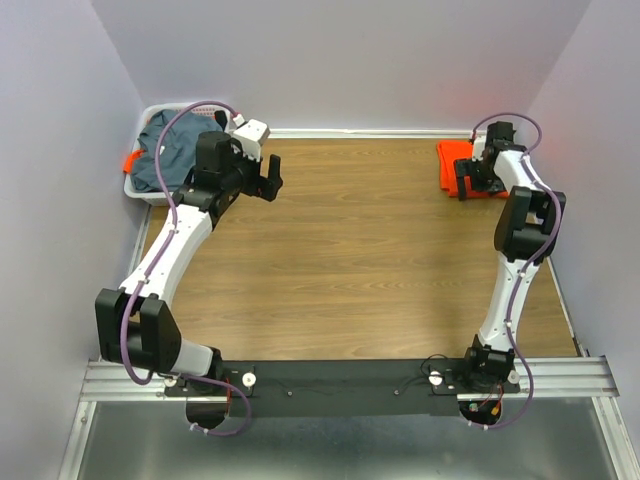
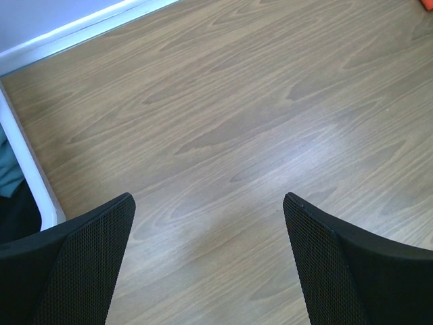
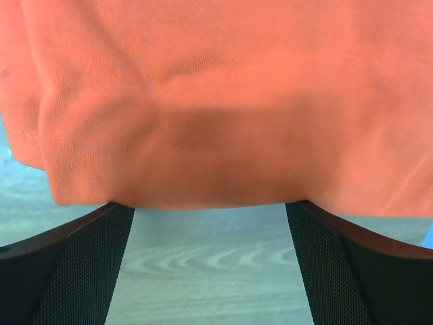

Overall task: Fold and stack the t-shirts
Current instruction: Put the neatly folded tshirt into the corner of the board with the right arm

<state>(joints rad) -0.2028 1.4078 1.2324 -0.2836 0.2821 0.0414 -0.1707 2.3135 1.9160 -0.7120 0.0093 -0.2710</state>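
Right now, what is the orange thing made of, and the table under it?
The orange t-shirt looks like soft matte knit cloth: it wrinkles and has a stitched hem. The table looks like wood or wood-print laminate, smooth and slightly shiny: grain lines and a pale glare show.

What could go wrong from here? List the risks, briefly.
1. The right jaws stand open at the edge of the folded orange t-shirt; closing could catch one layer and undo the fold.
2. The grey-blue t-shirt lies bunched in the basket; the open left jaws may snag its rim.
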